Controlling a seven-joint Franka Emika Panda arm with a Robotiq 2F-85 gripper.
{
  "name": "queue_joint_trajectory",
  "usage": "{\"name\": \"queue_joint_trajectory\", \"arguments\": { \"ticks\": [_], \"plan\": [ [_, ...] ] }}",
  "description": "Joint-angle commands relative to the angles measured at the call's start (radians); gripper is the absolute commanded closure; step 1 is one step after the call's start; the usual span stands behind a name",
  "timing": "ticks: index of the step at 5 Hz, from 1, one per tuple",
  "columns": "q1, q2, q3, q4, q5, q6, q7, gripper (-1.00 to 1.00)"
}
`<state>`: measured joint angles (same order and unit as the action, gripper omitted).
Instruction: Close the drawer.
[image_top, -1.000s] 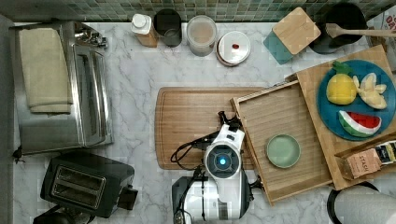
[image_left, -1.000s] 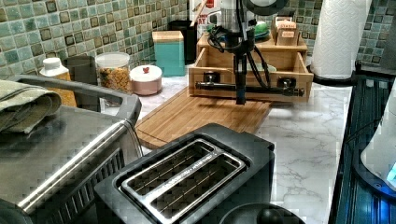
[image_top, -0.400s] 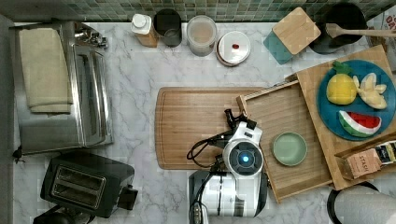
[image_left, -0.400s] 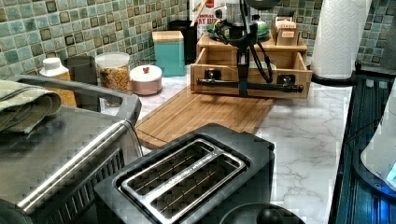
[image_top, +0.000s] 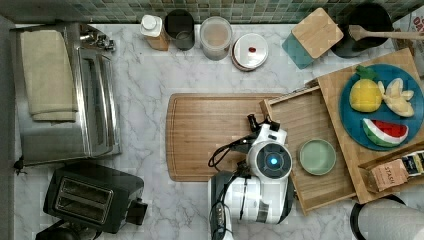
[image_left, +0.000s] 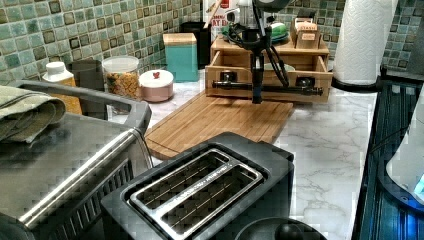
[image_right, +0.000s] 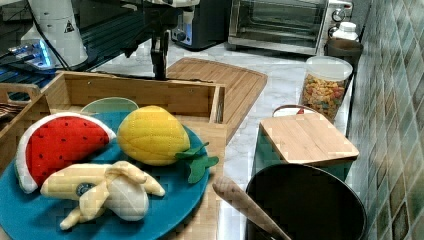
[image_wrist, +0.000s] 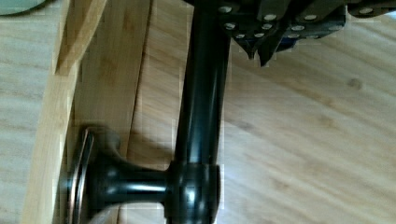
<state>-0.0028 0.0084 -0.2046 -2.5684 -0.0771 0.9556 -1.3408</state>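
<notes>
Drawer (image_top: 305, 125) pushed further in, hand (image_left: 257, 97) against handle (image_left: 280, 89)

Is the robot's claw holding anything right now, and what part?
No, it holds nothing. The gripper is right at the black handle bar on the front of the drawer, pressed close to it, but doesn't hold it.

The drawer (image_top: 305, 125) is pale wood with fine straight grain — its handle bar (image_wrist: 201, 93) glossy black. Inside sits a sage-green bowl (image_top: 317, 156). The cutting board (image_top: 210, 135) is warmer, honey-brown. At the top view's right a blue plate (image_top: 350, 107) carries a yellow pineapple (image_top: 365, 95), cream banana (image_top: 398, 97) and red watermelon slice (image_top: 385, 131) — white marble, grey-veined, for the counter (image_top: 145, 75).
</notes>
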Motion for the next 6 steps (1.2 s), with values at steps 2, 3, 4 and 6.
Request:
{"name": "queue_joint_trajectory", "arguments": {
  "ticks": [2, 3, 4, 6],
  "plan": [
    [-0.137, 0.108, -0.186, 0.432, 0.071, -0.076, -0.260, 1.00],
    [-0.169, 0.161, -0.195, 0.480, 0.187, -0.040, -0.299, 1.00],
    [-0.157, 0.189, -0.226, 0.526, 0.167, -0.032, -0.282, 1.00],
    [-0.154, 0.207, -0.244, 0.586, 0.039, 0.015, -0.196, 1.00]
  ]
}}
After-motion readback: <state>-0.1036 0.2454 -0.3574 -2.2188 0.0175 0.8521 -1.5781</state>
